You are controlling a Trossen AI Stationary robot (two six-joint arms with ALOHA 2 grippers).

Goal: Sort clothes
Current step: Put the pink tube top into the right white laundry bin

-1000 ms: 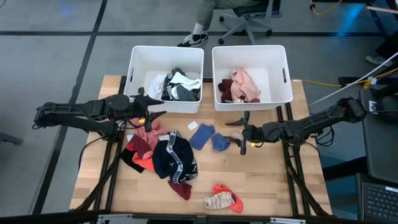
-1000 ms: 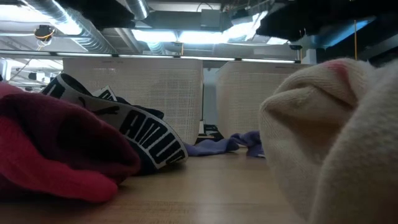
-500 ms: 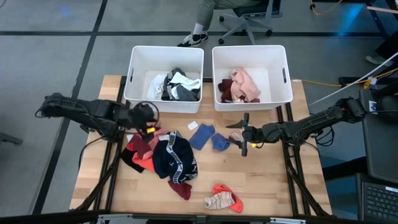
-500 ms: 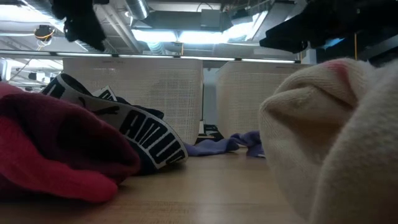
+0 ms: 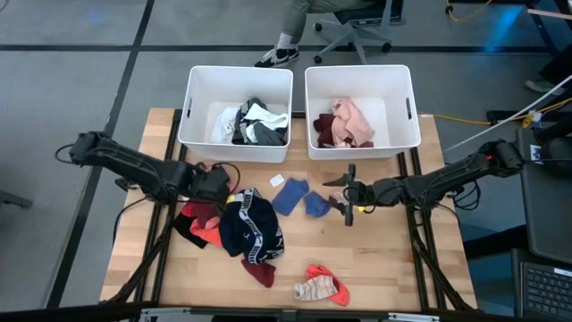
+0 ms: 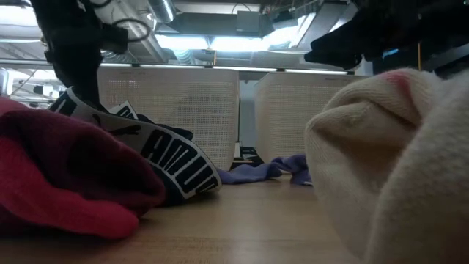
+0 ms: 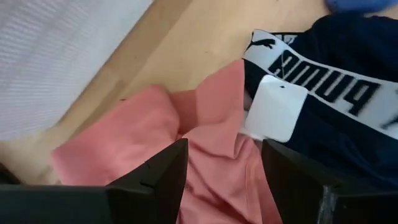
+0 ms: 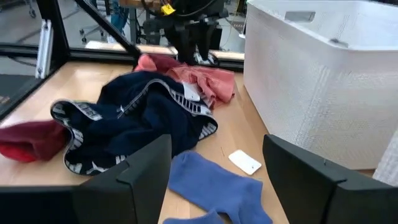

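Observation:
A heap of clothes lies on the table's left half: a pink garment [image 5: 207, 191], a navy garment with a white band [image 5: 250, 224] and red and maroon pieces [image 5: 204, 228]. Two blue socks [image 5: 298, 198] lie mid-table, and a red and cream sock [image 5: 320, 285] lies near the front edge. My left gripper [image 5: 217, 185] points steeply down, open, over the pink garment [image 7: 205, 143], its fingers on either side of a fold. My right gripper [image 5: 348, 199] hovers open and nearly level, just right of the blue socks [image 8: 211, 183]. My left gripper's open fingers [image 8: 189, 55] come down from above right at the pink garment's top [image 8: 202, 73]. I cannot tell whether they touch the cloth. The garment lies slack on the table.
Two white bins stand at the table's far edge. The left bin [image 5: 192, 107] holds white, grey and black clothes; the right bin [image 5: 315, 116] holds pink and maroon ones. A white tag [image 7: 273, 107] lies on the navy garment. A person's legs and a chair are beyond the bins.
My left gripper has come away from the left bin, gone down toward the heap and tipped from nearly level to steeply downward, rolling as it went. It now stands over the pink garment, still open. The clothes have not moved.

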